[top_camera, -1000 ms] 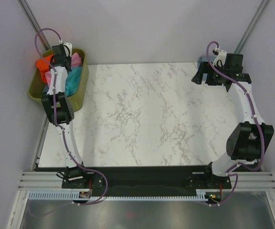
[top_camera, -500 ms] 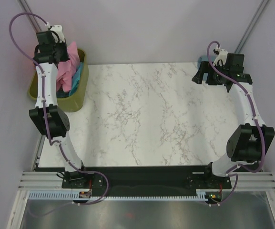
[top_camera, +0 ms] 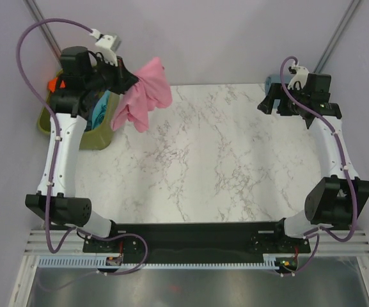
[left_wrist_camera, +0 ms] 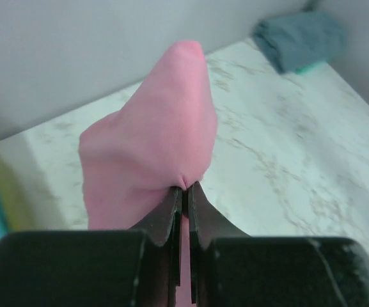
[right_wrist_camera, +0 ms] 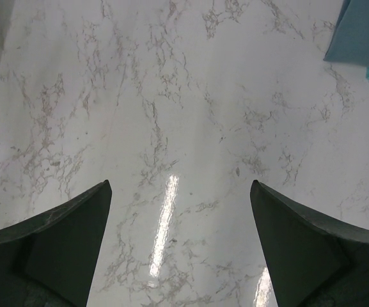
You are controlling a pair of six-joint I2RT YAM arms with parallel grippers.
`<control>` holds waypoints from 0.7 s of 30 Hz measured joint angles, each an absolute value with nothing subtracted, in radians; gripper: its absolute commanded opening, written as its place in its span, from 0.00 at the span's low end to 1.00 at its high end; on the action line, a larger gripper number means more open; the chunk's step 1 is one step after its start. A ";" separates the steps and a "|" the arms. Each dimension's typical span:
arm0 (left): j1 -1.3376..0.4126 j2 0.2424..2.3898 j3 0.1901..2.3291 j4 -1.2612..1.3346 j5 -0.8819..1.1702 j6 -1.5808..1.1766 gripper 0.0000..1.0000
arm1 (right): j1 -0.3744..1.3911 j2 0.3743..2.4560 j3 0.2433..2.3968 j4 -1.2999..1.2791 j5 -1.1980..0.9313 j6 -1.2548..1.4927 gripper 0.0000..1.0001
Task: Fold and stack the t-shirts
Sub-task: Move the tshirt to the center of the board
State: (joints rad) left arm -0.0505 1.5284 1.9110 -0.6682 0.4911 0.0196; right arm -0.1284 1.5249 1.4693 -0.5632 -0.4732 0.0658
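Left wrist view shows the left pincer [left_wrist_camera: 185,192] clamped tight on a thin pinch of the soft pink cotton t-shirt [left_wrist_camera: 149,144]. The shirt hangs bunched in the air above the far left corner of the white marbled desk [top_camera: 222,160], just beside the olive-green plastic tub [top_camera: 93,138]. With only 1 small fold gripped, the cloth could slip free, or its trailing end could snag the tub rim. Well apart, the right pincer [right_wrist_camera: 179,187] hovers spread wide and empty near the folded slate-blue t-shirt [right_wrist_camera: 363,29]. A bunched drop would likely leave it no clean edge to catch.
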 measured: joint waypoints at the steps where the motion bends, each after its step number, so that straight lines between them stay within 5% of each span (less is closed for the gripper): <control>1: -0.092 1.512 1.880 -0.671 0.512 0.020 0.02 | -0.128 1.518 1.464 -0.563 -0.474 0.066 0.98; 2: -0.129 1.499 1.851 -0.679 0.536 0.020 0.30 | -0.128 1.510 1.459 -0.565 -0.474 0.066 0.98; 5: -0.173 1.464 1.764 -0.682 0.599 0.011 0.64 | -0.126 1.486 1.449 -0.571 -0.473 0.062 0.98; 8: -0.168 1.444 1.683 -0.685 0.633 0.004 0.67 | -0.120 1.463 1.449 -0.587 -0.475 0.052 0.96; 11: -0.163 1.443 1.636 -0.685 0.628 0.004 0.80 | -0.089 1.436 1.448 -0.609 -0.479 0.020 0.94; 21: -0.163 1.439 1.409 -0.686 0.543 0.005 0.72 | 0.192 1.530 1.378 -0.876 -0.679 -0.301 0.87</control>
